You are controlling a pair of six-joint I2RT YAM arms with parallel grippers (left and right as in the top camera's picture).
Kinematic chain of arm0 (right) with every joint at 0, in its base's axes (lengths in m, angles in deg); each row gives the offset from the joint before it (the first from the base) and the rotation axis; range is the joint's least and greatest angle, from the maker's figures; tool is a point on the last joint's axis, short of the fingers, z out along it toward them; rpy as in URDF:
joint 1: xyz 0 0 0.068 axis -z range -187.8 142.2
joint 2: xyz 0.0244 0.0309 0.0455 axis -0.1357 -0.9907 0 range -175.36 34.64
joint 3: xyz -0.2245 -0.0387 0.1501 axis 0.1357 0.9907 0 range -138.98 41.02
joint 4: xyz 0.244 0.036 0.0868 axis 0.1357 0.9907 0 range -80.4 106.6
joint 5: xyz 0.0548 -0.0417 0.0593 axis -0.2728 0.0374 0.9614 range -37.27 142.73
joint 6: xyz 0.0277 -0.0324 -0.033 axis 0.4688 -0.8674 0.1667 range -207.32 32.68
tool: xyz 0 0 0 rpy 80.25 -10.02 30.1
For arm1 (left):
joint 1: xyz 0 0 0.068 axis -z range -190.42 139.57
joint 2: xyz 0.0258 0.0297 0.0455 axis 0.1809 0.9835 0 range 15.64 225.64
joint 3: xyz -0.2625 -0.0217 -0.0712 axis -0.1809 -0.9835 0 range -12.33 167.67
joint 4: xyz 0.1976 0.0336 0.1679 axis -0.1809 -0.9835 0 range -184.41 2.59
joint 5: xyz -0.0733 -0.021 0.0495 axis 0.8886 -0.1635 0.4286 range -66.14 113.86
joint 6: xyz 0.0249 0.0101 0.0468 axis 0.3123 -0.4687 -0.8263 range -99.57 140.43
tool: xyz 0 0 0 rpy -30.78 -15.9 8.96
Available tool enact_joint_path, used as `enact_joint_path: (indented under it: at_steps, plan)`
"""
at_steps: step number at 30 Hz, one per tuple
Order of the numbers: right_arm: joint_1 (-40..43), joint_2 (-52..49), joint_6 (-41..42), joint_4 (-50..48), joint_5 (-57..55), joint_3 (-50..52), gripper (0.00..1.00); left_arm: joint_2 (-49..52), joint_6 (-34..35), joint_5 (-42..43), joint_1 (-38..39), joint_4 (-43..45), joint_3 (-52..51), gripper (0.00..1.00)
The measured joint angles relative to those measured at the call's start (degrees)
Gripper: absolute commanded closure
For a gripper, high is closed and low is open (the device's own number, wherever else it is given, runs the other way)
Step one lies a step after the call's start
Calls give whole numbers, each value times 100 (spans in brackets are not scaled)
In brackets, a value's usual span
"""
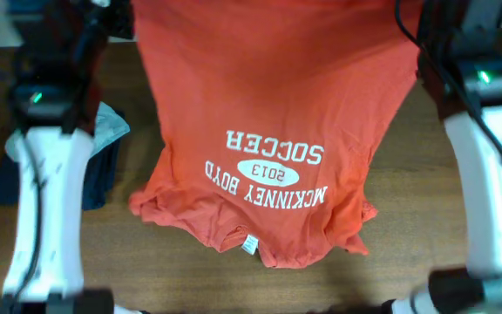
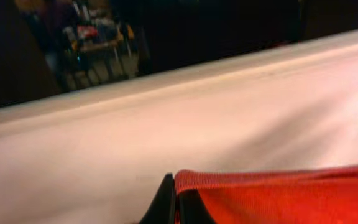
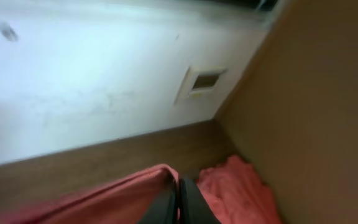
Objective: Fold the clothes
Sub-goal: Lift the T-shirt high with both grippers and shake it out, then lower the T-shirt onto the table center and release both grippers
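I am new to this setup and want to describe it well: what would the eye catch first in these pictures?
First comes the orange-red T-shirt, stretched across the middle of the wooden table, its white print reading McKinney Boyd 2013 Soccer upside down in the overhead view. To its left, a crumpled dark blue cloth lies partly hidden by the white left arm.

White print [image 1: 267, 170] on the orange-red T-shirt [image 1: 277, 96] reads "MCKINNEY BOYD", "2013" inside an oval, and "SOCCER". It appears upside down from overhead, toward the near edge of the table [image 1: 408, 166]. The white neck label [image 1: 249, 243] is too small to read.
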Motion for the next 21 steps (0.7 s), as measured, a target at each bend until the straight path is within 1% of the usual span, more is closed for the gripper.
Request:
enact_joint_path:
  at_steps: [1, 2, 3, 4, 6, 7, 8, 9, 14, 17, 21]
  plan:
    - [105, -227, 13, -181, 197, 0, 61, 208, 4, -4, 4, 221, -2, 90]
    - [195, -435, 17, -321, 393, 0, 41, 468, 50, -17, 13, 579, 0, 78]
    - [269, -614, 42, -391, 564, 0, 29, 671, 76, -50, 15, 776, 0, 57]
    - [345, -824, 39, -463, 772, 0, 24, 881, 179, -105, 15, 962, -2, 50]
    - [444, -1117, 35, -463, 1025, 7, 13, 1228, 293, -186, 15, 1191, -2, 44]
    - [457, -1167, 13, -433, 1078, 11, 10, 1338, 321, -225, 11, 1182, -2, 32]
    - [474, -1211, -2, -376, 1126, 15, 10, 1423, 365, -289, 9, 1110, -2, 19]
    - [483, -1217, 11, -280, 1174, 17, 9, 1456, 393, -350, 9, 979, -2, 1]
    - [483, -1060, 42, 251, 1268, 15, 7, 1311, 319, -627, 9, 334, -2, 1]
    - [483, -861, 223, 857, 1311, 15, 3, 1095, 232, -776, 9, -260, -2, 1]
    - [483, -595, 470, 1703, 1561, 7, 3, 649, 168, -857, 11, -1307, 0, 1]
